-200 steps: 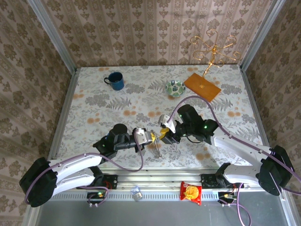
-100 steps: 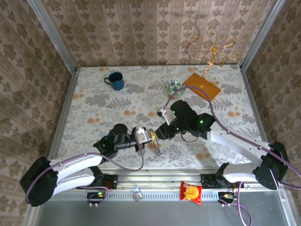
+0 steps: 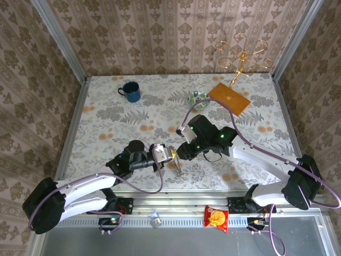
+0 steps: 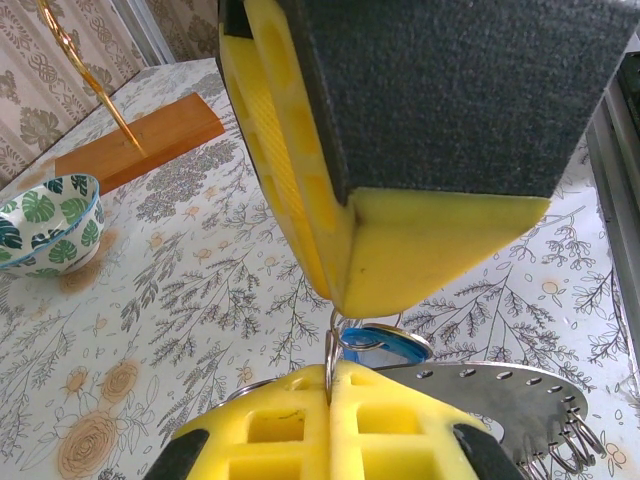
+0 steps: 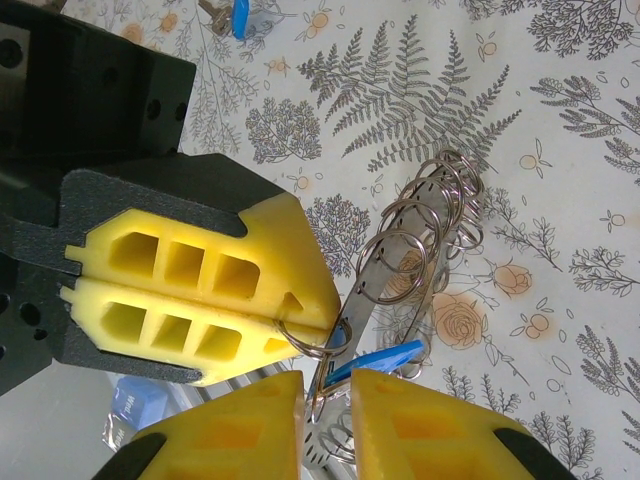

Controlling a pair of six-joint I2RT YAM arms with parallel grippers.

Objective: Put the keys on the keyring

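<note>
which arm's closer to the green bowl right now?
Right. The right arm has its wrist just on the near side of the green bowl; the left arm lies farther off, toward the bowl's near-left.

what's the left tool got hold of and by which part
The left tool is shut on a small wire ring, pinching its edge at the very tip. The blue-headed key sits right beside that ring.

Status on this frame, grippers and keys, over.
Left gripper shut on small wire ring. Right gripper jaws narrow around blue key, grip unclear. Keyring right beside them; second key on table. Nothing in the way.
</note>
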